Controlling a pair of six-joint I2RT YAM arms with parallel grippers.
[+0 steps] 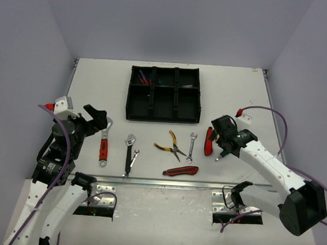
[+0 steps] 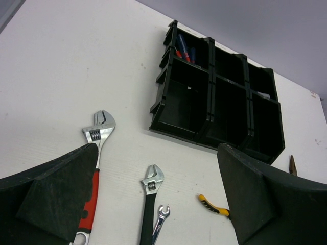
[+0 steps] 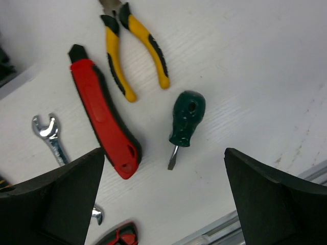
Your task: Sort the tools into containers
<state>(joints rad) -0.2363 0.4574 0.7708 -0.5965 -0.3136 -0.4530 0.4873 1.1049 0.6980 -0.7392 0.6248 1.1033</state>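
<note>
Pale grey walls close in a white table (image 1: 236, 99), seen from above, with two robot arms bolted at its near edge. All places are given from the black tray (image 1: 162, 120), which sits toward the far side and has six compartments.

Farthest from the tray on its near side lies a red knife (image 1: 180, 170). A little closer to the tray, a loose row runs left to right:
- red-handled wrench (image 1: 103, 147)
- black-handled wrench (image 1: 129, 156), with a small spanner (image 1: 134, 155) touching it
- yellow pliers (image 1: 171, 145)
- silver spanner (image 1: 192, 147)
- second red knife (image 3: 104, 115)

The left jaws hang wide apart and empty over the red-handled wrench, off the tray's near left corner.

The right jaws, also spread wide and holding nothing, hover off the tray's near right corner. A green screwdriver (image 3: 186, 118) lies flat on the table between them, just beside the second red knife.

Picking up that screwdriver looks like the step in hand. To do it well, the jaws should come straight down and close across the fat green handle, not the thin blade. The jaw on the knife's side seems to sit over that knife's end, so a small shift away from it would likely avoid pinching both.

In the tray's far left compartment lie red and blue screwdrivers (image 1: 144, 77), probably where the green one belongs.
</note>
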